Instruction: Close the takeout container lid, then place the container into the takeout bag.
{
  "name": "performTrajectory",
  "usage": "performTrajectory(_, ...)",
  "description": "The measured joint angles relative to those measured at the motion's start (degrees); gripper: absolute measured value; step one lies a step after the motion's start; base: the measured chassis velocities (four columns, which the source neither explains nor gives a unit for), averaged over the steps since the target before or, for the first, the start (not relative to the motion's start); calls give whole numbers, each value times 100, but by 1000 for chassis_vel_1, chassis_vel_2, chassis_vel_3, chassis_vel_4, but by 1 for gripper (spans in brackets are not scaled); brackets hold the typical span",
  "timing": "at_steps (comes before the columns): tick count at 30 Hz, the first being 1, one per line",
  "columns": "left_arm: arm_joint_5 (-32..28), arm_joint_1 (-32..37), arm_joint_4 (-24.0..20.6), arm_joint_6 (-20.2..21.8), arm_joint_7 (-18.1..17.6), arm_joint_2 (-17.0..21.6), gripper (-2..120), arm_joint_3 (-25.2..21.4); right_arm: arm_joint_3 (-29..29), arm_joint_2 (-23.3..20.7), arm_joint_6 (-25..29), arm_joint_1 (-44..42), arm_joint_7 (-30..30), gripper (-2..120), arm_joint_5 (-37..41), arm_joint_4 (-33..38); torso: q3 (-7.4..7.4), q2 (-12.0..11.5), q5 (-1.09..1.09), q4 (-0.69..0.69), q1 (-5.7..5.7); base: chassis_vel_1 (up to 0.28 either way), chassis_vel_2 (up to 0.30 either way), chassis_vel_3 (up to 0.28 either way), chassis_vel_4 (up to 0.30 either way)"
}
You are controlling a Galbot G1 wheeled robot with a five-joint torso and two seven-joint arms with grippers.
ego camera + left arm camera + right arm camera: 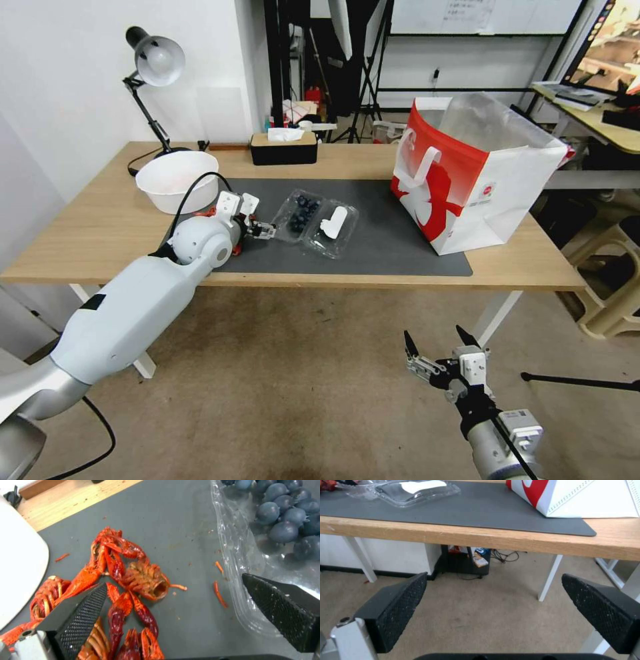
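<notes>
The takeout container [313, 223] lies open on the grey mat [373, 247]. Its left half holds dark blueberries [283, 515]; the lid [333, 228] with the white label lies flat to the right. My left gripper [265, 231] is open at the container's left edge. In the left wrist view the left gripper [173, 580] has one finger over the clear rim [238, 555] and the other over crayfish shells, holding nothing. The takeout bag [477, 177] stands open at the mat's right end. My right gripper [437, 341] hangs open below the table's front edge; from the right gripper [493, 577] the lid [416, 487] and bag [586, 497] are visible.
Red crayfish shells [133, 580] lie on the mat beside the container. A white bowl [177, 179] stands at the back left, near a desk lamp [157, 63] and a black tissue box [283, 148]. The table's front edge [486, 538] is above the right gripper.
</notes>
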Motion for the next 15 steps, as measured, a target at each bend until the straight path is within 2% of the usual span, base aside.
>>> performTrajectory(15, 83, 202, -140, -8, -20, 149, 100, -2, -6, -18, -11, 47, 23, 100, 27, -38, 0, 0, 0, 0, 0, 0, 0, 0, 0)
